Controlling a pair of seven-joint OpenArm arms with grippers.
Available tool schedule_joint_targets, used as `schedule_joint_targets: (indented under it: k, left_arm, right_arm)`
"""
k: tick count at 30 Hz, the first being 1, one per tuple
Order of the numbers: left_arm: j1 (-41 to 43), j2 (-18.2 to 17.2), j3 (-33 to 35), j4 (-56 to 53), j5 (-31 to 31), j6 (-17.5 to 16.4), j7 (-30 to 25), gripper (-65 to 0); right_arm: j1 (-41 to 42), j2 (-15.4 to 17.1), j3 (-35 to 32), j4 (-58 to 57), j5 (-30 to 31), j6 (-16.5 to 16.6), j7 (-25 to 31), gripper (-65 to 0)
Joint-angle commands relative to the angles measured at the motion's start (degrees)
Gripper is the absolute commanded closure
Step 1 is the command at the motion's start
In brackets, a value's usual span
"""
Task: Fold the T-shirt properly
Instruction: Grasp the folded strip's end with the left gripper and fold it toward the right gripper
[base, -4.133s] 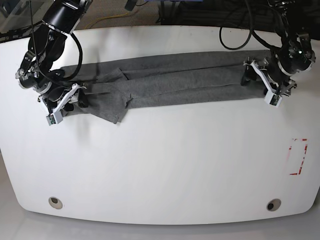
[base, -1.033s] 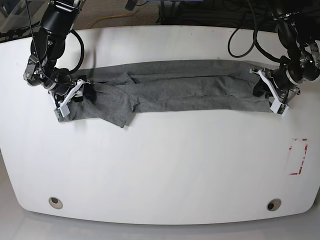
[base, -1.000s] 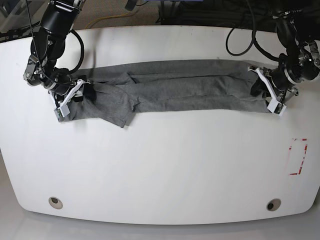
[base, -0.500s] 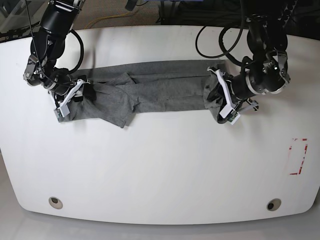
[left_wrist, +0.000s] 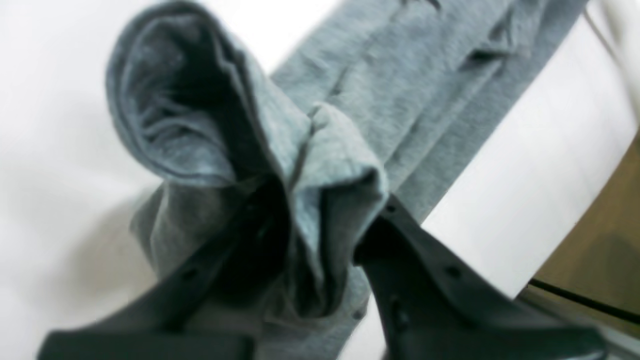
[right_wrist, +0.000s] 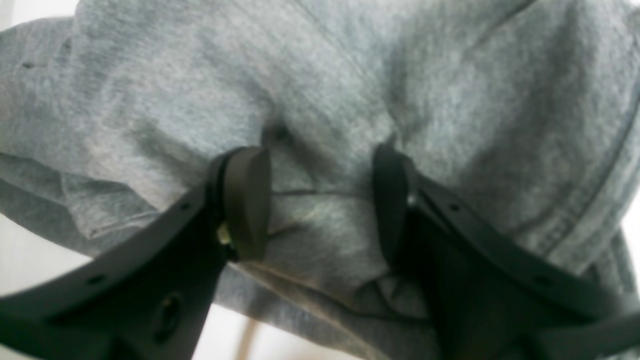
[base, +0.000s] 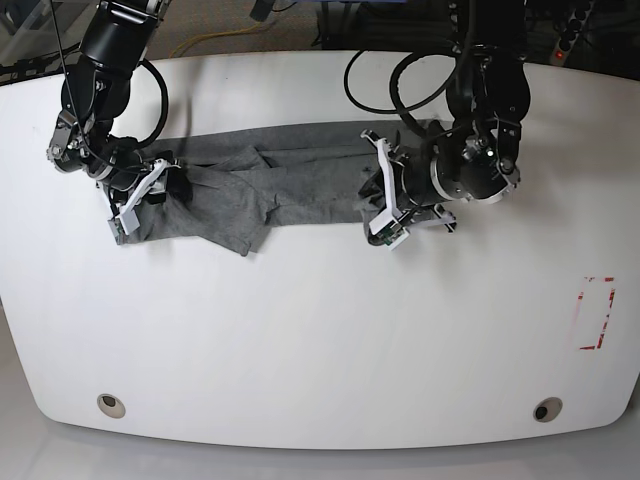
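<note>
Base view: the white table (base: 300, 340) is spanned near its far edge by the grey T-shirt (base: 290, 180), which is laid out as a long narrow band. One end of the band is lifted and carried by the left gripper (base: 385, 205), whose jaws are clamped on a bunched fold (left_wrist: 300, 165). The other end lies on the table under the right gripper (base: 140, 195), whose jaws stand apart over the cloth, nothing being pinched. A skewed fold is judged the main risk: the thick bunch may slip out, or the loose end may be dragged along.
</note>
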Motion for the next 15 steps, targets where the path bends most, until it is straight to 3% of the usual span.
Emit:
schedule_joint_targets:
  k: [1, 4, 7, 9, 15]
  left_arm:
    - [-1.4, 0.2, 1.2, 0.3, -1.0, 0.0, -1.5, -14.9]
    - [-1.4, 0.2, 2.9, -0.1, -0.4, 0.0, -1.4, -30.4]
    - [-1.6, 1.9, 5.0, 0.0, -0.4, 0.0, -1.5, -40.1]
    - [-2.6, 2.6, 6.6, 0.3, -0.4, 0.0, -1.5, -42.9]
    - [-4.2, 2.6, 9.5, 4.7, -0.5, 0.0, -1.4, -41.5]
  right_arm:
    - [0.7, 0.7, 0.1, 0.5, -0.2, -0.1, -0.3, -30.6]
    - [0.8, 0.7, 0.0, 0.5, -0.2, -0.1, -0.3, -30.6]
    - [0.8, 0.7, 0.0, 0.5, -0.2, -0.1, -0.3, -30.6]
    - [0.8, 0.7, 0.0, 0.5, -0.2, -0.1, -0.3, -30.6]
    - [0.8, 0.7, 0.1, 0.7, 0.2, -0.1, -0.3, -30.6]
